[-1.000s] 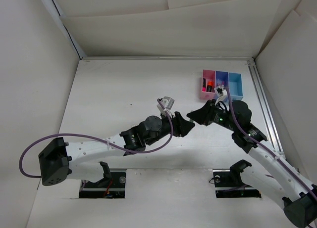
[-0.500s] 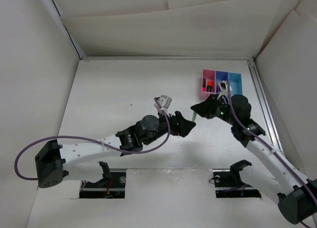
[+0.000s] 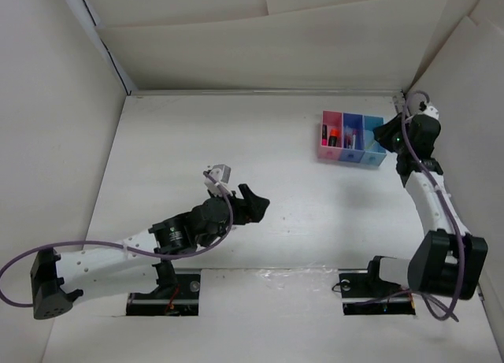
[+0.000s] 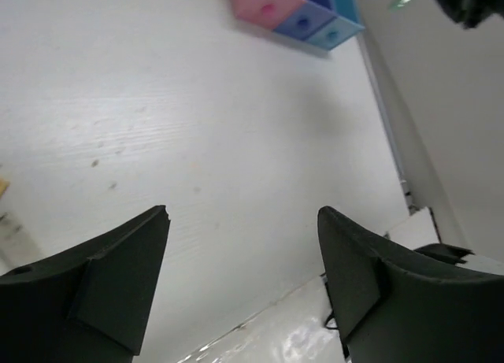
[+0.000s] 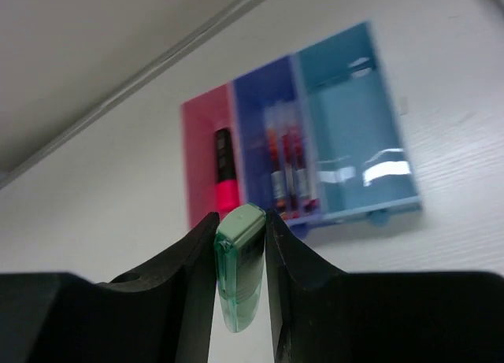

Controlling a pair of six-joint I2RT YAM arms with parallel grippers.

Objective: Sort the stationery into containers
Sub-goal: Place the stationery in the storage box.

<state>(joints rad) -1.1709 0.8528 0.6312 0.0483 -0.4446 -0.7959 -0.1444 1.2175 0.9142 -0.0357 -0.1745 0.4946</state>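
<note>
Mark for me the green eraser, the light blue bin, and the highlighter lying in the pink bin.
green eraser (image 5: 240,253): right wrist view, upper half of its green face.
light blue bin (image 5: 346,119): right wrist view, bare floor.
highlighter (image 5: 224,154): right wrist view, black body.

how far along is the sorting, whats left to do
Done: a highlighter lies in the pink bin and pens in the darker blue bin. In hand: the right fingers pinch a green eraser near the bins. Left: drop it, probably into the light blue bin, which looks empty. The left fingers are open and hold nothing.
</note>
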